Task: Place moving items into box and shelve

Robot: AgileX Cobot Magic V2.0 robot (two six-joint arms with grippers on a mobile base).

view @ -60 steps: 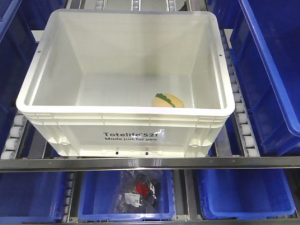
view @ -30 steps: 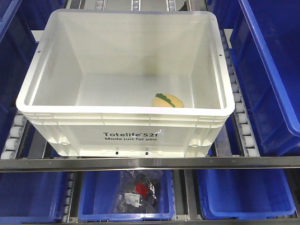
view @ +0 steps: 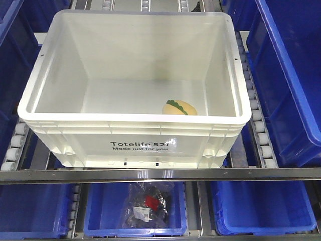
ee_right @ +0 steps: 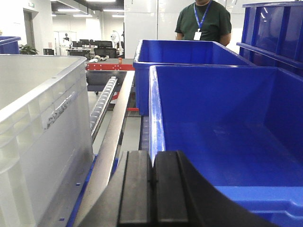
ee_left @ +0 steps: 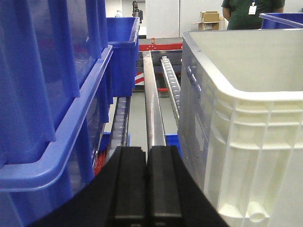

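The white box (view: 135, 135) printed "Totelife 521" rests on the roller shelf. Inside it, near the front right of the floor, lies the yellow-orange plush toy (view: 179, 107) with its green leaf strip. No gripper shows in the front view. In the left wrist view my left gripper (ee_left: 146, 156) is shut with nothing in it, just left of the box's ribbed corner (ee_left: 246, 142). In the right wrist view my right gripper (ee_right: 152, 161) is shut and empty, with the box wall (ee_right: 38, 137) on its left.
Blue bins (view: 291, 75) flank the box on both sides, and more stand on the shelf below; one holds a bagged item (view: 147, 206). A steel rail (view: 160, 174) runs along the shelf front. A person in a green shirt (ee_right: 201, 21) stands far behind.
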